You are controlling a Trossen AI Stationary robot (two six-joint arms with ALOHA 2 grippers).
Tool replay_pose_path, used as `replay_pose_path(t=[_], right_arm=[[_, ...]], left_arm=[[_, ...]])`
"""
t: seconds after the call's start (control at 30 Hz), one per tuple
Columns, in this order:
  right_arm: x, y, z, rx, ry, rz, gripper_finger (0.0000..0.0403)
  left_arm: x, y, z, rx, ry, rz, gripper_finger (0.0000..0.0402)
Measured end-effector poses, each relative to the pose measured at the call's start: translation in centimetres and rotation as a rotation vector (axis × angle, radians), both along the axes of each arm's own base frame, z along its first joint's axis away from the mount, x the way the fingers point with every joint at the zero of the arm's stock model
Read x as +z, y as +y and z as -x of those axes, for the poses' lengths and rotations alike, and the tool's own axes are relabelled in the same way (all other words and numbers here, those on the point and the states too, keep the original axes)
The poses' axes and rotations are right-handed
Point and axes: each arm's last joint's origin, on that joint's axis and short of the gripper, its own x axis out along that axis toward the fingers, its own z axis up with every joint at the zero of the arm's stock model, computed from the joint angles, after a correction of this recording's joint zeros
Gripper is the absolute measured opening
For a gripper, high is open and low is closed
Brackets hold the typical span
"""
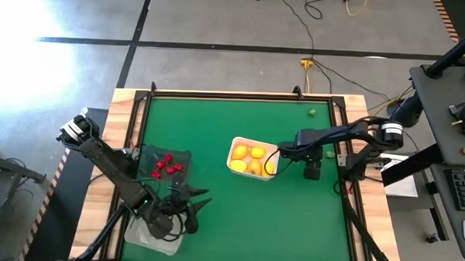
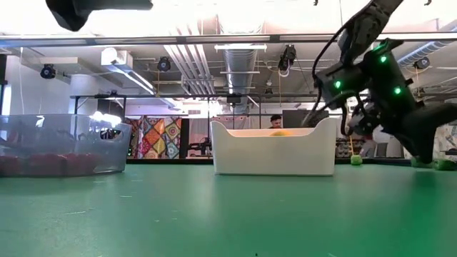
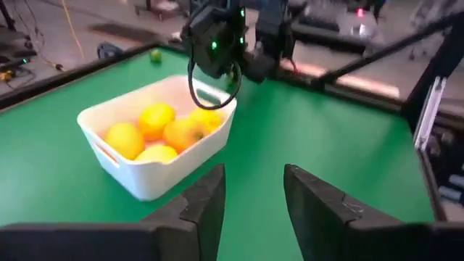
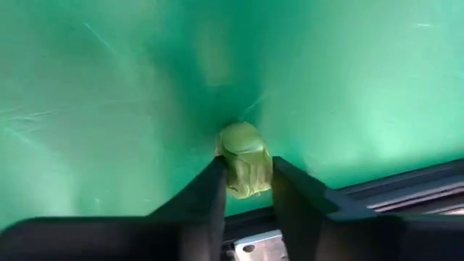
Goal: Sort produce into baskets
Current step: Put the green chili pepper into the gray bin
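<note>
Right wrist view shows my right gripper (image 4: 246,181) pinching a small pale-green lumpy toy vegetable (image 4: 245,167) at the green table mat (image 4: 109,87), beside the white plastic tub of yellow-orange rounds (image 1: 251,158). I should lift straight, squeezing steadily. My left gripper (image 3: 254,192) waits, fingers narrowly apart.

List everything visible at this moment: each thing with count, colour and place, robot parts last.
white basket: one, table centre, beside the right gripper.
yellow-orange fruits: about five, inside the white basket.
dark see-through basket: one, left of centre.
red pieces: several, inside the dark basket.
clear basket: one, near-left corner, partly under the left arm.
green piece: one, far right of the table.
green piece in gripper: one, between the right gripper's fingers.
table: one, green top.
left gripper: open, over the near-left area.
right gripper: shut on the green piece, right of the white basket.
</note>
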Motion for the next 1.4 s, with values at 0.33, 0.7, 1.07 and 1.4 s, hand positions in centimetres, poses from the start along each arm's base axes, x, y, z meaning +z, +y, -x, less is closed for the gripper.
replay_pose_path(t=[0.33, 0.7, 1.07, 1.4], right_arm=[[5.2, 2.3, 1.2, -0.181, -0.239, -0.041, 0.004], [5.8, 16.0, -1.7, -0.047, -0.712, -0.25, 0.004], [4.3, 20.6, -9.9, 0.179, -0.954, -0.2, 0.0052], [2.5, 23.1, -14.7, 0.363, -0.883, -0.096, 0.0123]], left_arm=[[-0.6, -2.0, -1.4, 0.21, -0.193, -0.134, 0.0092], [-2.0, -2.1, -2.6, 0.168, -0.084, -0.331, 0.0084], [-2.3, -2.5, -2.7, 0.118, -0.104, -0.262, 0.0111], [-2.5, -2.9, -3.1, -0.031, -0.133, -0.054, 0.0179]])
